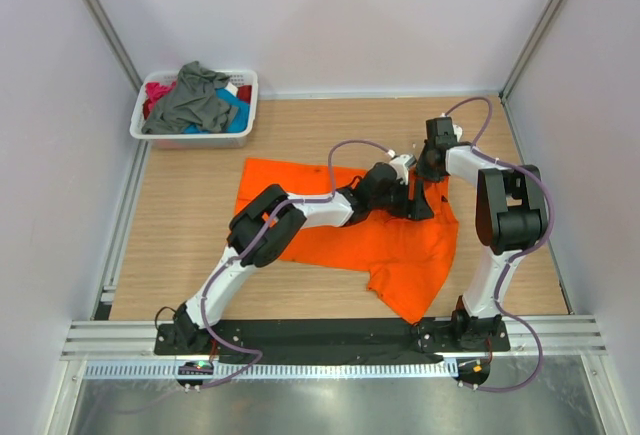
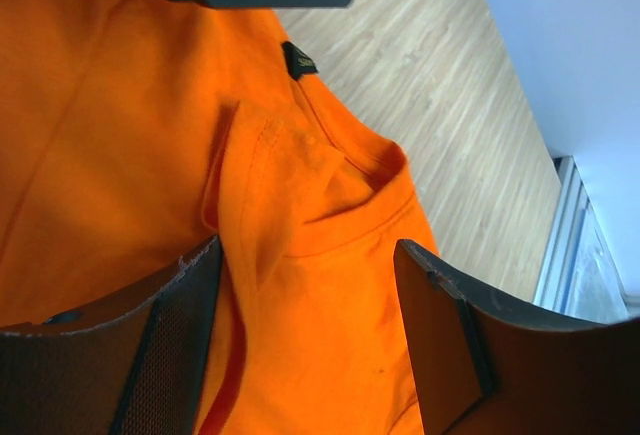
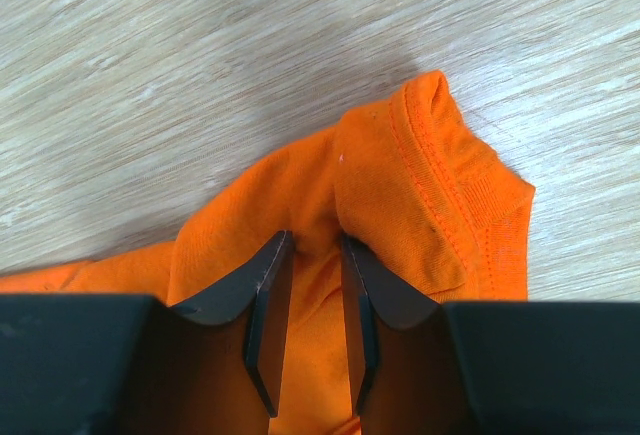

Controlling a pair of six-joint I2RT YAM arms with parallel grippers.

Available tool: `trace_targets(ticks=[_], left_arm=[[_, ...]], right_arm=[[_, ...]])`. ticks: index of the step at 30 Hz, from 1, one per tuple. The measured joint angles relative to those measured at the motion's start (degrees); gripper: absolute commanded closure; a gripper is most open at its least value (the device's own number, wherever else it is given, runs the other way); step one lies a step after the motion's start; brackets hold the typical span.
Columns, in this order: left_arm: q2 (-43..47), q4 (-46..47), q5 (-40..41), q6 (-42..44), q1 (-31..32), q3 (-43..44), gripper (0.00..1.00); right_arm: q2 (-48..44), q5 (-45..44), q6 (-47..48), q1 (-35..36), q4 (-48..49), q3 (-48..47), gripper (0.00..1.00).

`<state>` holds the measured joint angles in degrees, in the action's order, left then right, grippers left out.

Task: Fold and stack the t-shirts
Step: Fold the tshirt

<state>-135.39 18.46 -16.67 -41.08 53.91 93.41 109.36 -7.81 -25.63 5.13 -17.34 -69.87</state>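
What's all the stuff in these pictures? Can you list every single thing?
orange tee: one, orange, spread on the table
grey tee: one, grey, on top in the basket
blue tee: one, teal-blue, in the basket
pink tee: one, red-pink, in the basket
basket: one, white, far left corner
table: one, light wood
left gripper: one, dark, open over the collar
right gripper: one, black, shut on a fold of the orange tee

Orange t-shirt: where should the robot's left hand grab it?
At the collar of the orange t-shirt, coming in at a low slant from the left. The shirt lies mostly flat, but beside the neckline the fabric puckers into a raised fold, right between the left gripper's open fingers, so there is something to pinch.
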Motion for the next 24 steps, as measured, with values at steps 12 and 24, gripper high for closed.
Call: trace_targets(ticks=[12, 24], left_arm=[[-0.07, 4.13, -7.69, -0.2, 1.25, -0.15, 0.31], [3.91, 4.85, -10.29, 2.6, 2.36, -8.26, 0.29]], right_arm=[[0.02, -0.09, 0.02, 0.0, 0.0, 0.0, 0.68], [0.02, -0.17, 0.02, 0.0, -0.02, 0.0, 0.68]])
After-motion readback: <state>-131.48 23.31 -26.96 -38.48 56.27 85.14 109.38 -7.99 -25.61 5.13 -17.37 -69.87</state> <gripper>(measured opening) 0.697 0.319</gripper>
